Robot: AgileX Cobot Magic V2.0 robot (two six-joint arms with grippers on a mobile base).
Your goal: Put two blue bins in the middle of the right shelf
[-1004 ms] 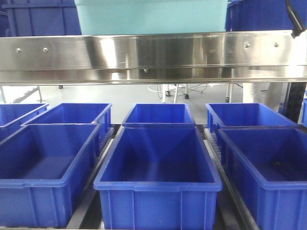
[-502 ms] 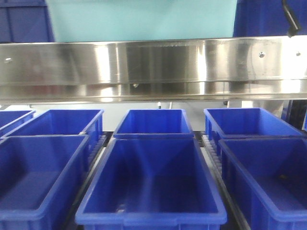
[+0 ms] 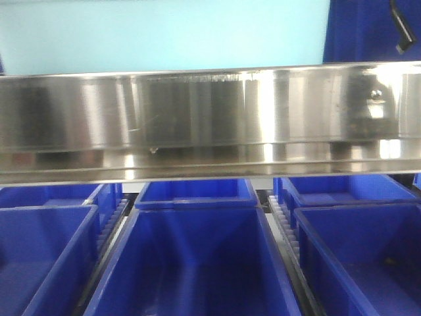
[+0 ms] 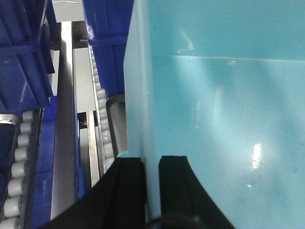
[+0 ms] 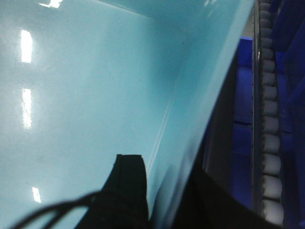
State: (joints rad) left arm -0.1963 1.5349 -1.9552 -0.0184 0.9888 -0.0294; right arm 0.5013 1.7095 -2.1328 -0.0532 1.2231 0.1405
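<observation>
Clamping walls of pale blue bin (image 4: 214, 119), left jaws, right jaws

A shelf beam (image 3: 210, 118) runs across the front view, with the upper bin (image 3: 164, 33) above and behind it. Below the beam, the middle front bin (image 3: 191, 263) sits before the middle rear bin (image 3: 195, 192), flanked by the left front bin (image 3: 39, 257) and the right front bin (image 3: 368, 257), with roller tracks (image 3: 279, 214) between the columns. The left pincer (image 4: 151, 164) and the right pincer (image 5: 164, 166) each straddle a wall of the upper bin.
</observation>
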